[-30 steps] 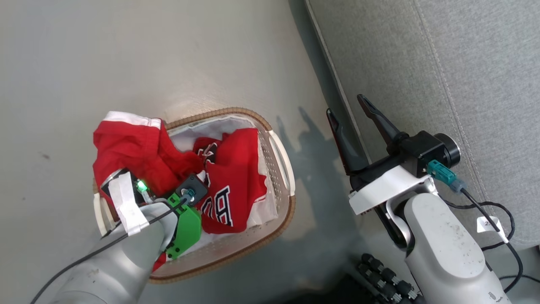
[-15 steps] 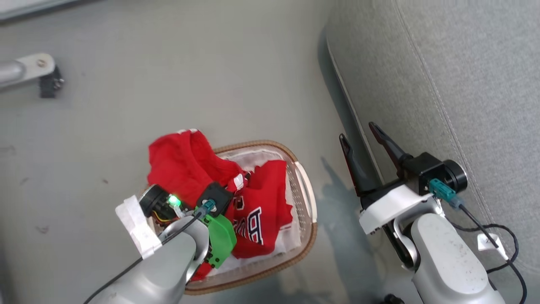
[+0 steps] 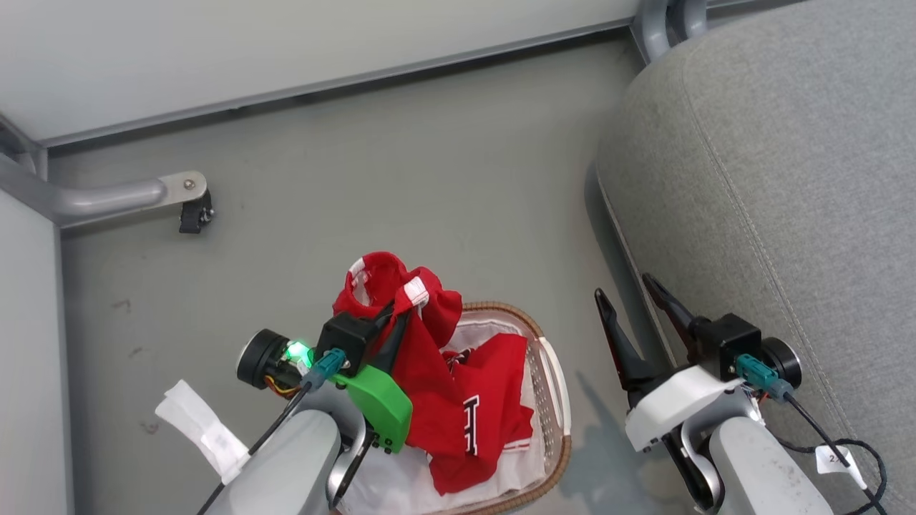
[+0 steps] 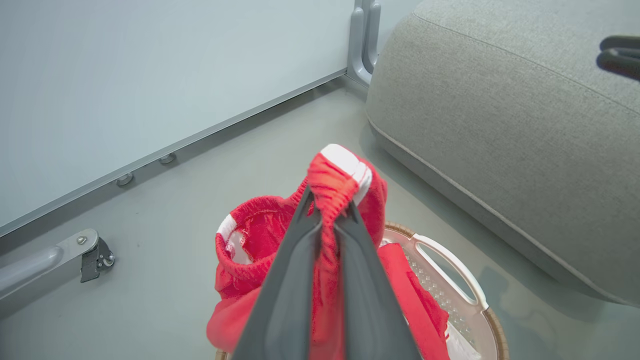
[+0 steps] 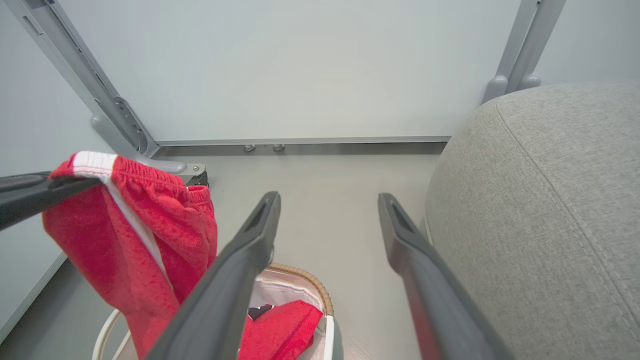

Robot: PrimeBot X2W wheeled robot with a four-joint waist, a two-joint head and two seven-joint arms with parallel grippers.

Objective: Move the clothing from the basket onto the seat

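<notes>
The left pincer (image 4: 329, 200) is clamped on the gathered, elastic-looking hem of the plain garment (image 4: 250, 240) and holds it above the basket (image 3: 557, 372). The rest of the cloth hangs limp, and I cannot tell whether its lower end is clear of the basket or inside it. The right pincer (image 5: 327, 200) has its fingers apart and empty, between the basket and the seat (image 3: 787, 179).

The fabric looks light, soft and floppy, so it will likely drape and swing rather than keep a shape. The bunched hem gives a thick fold to pinch, which seems a sound hold. The trailing end could catch on the woven rim.

The basket stands on the floor (image 3: 358, 179) just beside the seat. The jersey (image 3: 479, 408) lies crumpled inside it on the white liner (image 3: 494, 332). Neither garment is on the seat yet.
</notes>
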